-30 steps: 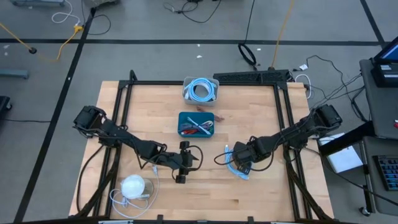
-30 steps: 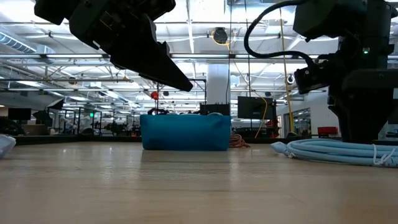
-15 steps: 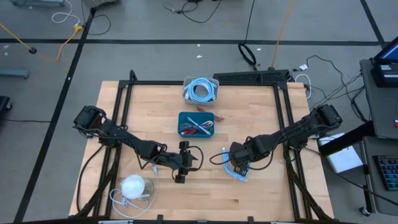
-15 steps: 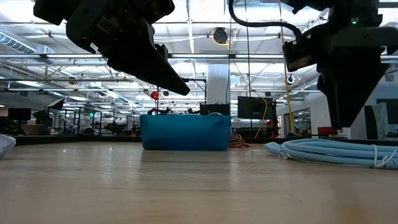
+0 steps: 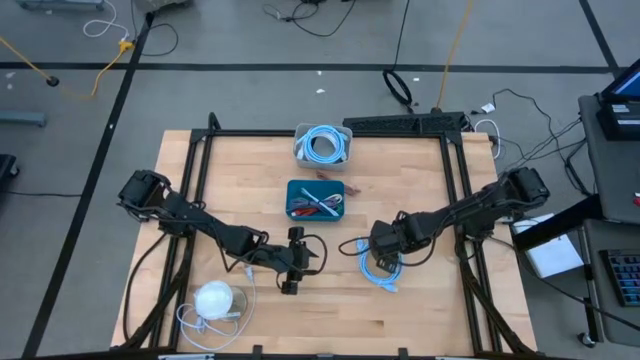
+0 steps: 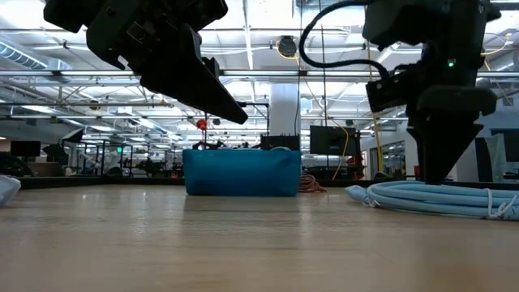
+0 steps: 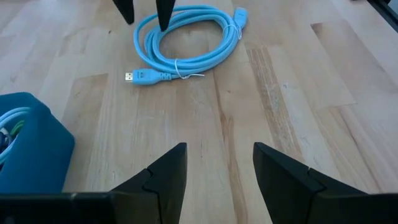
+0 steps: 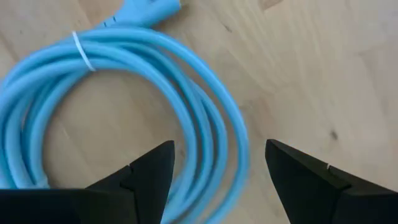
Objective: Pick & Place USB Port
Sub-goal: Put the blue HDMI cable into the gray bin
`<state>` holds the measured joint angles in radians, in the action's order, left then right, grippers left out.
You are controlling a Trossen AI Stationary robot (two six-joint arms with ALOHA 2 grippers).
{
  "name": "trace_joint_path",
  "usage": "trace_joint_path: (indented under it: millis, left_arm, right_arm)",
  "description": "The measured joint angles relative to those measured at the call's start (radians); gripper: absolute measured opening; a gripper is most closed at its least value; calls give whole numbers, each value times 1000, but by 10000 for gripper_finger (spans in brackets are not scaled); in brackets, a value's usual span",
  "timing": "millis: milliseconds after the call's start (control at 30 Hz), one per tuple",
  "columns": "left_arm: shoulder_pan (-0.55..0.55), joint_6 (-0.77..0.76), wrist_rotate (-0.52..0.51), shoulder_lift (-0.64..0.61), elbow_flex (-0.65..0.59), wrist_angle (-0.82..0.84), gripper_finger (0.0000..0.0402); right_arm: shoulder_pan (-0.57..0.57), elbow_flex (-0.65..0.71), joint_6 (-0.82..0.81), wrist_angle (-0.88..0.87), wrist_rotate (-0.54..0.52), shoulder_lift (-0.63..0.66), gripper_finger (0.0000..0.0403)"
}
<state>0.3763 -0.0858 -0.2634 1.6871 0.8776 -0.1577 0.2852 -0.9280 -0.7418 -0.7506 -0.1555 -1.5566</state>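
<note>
I am a two-armed robot at a wooden table (image 5: 200, 170), seen from overhead, from table height, and from each wrist. My right gripper (image 5: 378, 243) hangs low over a coiled light-blue USB cable (image 5: 381, 270) that lies flat on the table's right half, toward the front edge. My right fingers (image 8: 149, 180) are spread wide with nothing between them, one on either side of the coil's outer loops. In the right wrist view the cable (image 8: 124, 93) fills most of the picture, bound by a thin white tie (image 8: 81, 51), with one plug end pointing away from the coil. In the low view the right gripper (image 6: 438, 174) points straight down, its tips just above the cable (image 6: 430, 197). My left gripper (image 5: 293, 262) waits above the table's left half, near the front, well apart from the cable. Its fingers (image 7: 168, 171) are parted and hold nothing. The left wrist view looks across the bare wood to the cable (image 7: 186, 40), whose metal USB plug (image 7: 130, 76) sticks out from the coil. A teal bin (image 5: 316, 199) with small parts sits at the table's middle. Behind it is a clear tub (image 5: 322, 145) holding another blue coil. A white cable bundle (image 5: 214, 301) lies at the front left corner.
</note>
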Motion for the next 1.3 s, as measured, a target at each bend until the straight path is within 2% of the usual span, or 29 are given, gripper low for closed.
trace_joint_path:
  millis: [267,567,767,1033,1300]
  left_arm:
    - [0,3,0,0,0,0,186]
    - [0,5,0,0,0,-1,186]
    - [0,4,-1,0,0,-3,186]
    - [0,3,-1,0,0,-4,186]
    - [0,3,-1,0,0,0,186]
  right_arm:
    - [-28,130,-16,159,109,6,247]
    - [-22,147,-53,188,95,5,237]
    - [-22,148,-88,199,79,3,170]
    - [-22,149,-87,227,78,3,26]
    - [-20,149,-83,230,30,16,26]
